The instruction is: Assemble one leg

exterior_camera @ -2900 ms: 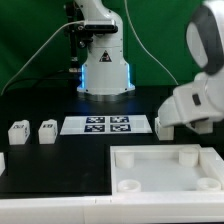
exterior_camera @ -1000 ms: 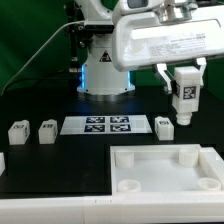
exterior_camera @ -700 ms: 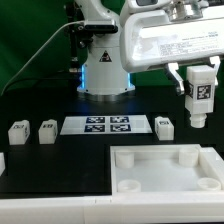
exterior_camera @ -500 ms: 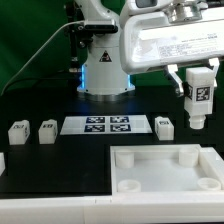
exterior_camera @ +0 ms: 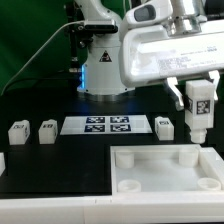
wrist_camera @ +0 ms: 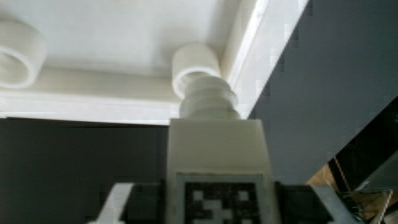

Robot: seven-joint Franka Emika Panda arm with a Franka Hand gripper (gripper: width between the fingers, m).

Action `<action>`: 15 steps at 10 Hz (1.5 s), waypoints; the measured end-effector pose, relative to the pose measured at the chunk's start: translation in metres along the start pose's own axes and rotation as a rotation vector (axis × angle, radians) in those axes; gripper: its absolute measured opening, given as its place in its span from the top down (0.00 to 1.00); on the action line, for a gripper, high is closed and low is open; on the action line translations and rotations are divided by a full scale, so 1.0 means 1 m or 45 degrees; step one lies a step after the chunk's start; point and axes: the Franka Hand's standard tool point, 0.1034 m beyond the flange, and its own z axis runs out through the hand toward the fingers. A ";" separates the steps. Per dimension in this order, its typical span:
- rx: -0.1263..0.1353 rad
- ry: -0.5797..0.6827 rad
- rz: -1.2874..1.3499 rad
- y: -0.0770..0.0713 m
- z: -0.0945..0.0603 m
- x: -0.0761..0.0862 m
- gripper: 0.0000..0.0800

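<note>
Since half a second ago the gripper (exterior_camera: 198,97) has carried its leg (exterior_camera: 199,108) a little lower. Four legs show in all. One is in the gripper. Three loose legs (exterior_camera: 47,132) stand on the table (exterior_camera: 60,168), two toward the exterior view's left and one just beside the right end of the marker board (exterior_camera: 105,125). One tray (exterior_camera: 140,152) lies in front.

The arm reaches in from above, its wrist roughly level and the fingers (exterior_camera: 177,93) pointing down. The gripper is clamped on the leg's upper part, one finger on each side, tag facing the exterior camera. The leg hangs upright, off the table, over the tray's far right corner. In the wrist view the leg (wrist_camera: 217,150) tapers to a narrow tip that sits near a corner socket (wrist_camera: 196,56) of the tray (wrist_camera: 107,85). Whether the tip touches the socket cannot be told.
</note>
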 end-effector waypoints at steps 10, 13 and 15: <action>0.010 -0.049 0.026 0.000 0.043 -0.007 0.64; -0.007 -0.048 0.036 0.013 0.048 -0.006 0.64; -0.004 -0.048 0.032 0.009 0.048 -0.005 0.64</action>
